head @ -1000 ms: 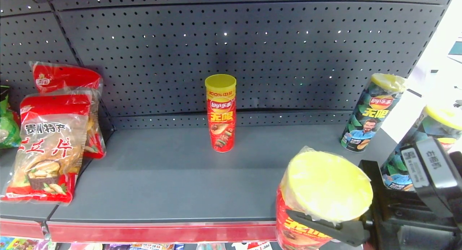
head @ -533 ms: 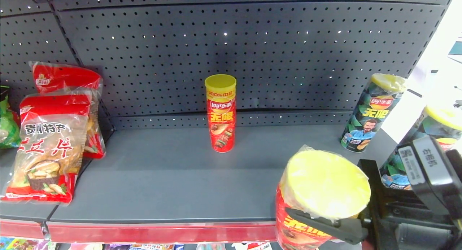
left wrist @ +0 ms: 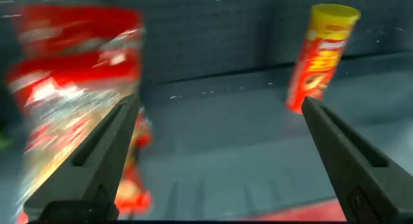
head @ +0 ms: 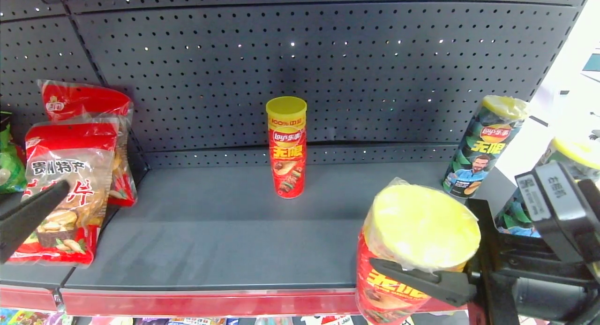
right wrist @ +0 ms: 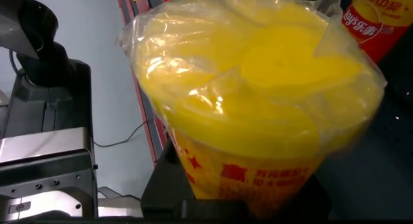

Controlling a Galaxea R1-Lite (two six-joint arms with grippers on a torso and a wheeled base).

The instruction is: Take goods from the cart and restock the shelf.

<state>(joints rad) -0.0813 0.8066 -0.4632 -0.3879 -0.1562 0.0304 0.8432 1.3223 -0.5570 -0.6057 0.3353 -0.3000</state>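
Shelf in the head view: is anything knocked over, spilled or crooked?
Nothing is spilled or toppled. The red can stands upright, alone in the middle, and the red snack bags lean back at the left. The dark green can at the right looks tilted, perhaps just the camera angle.

Lower right, your red chip can (head: 412, 240) is cut by the bottom edge. Snack bags (left wrist: 71, 101) blur in the left wrist view. 1 green bag (head: 9, 163) is cropped far left.
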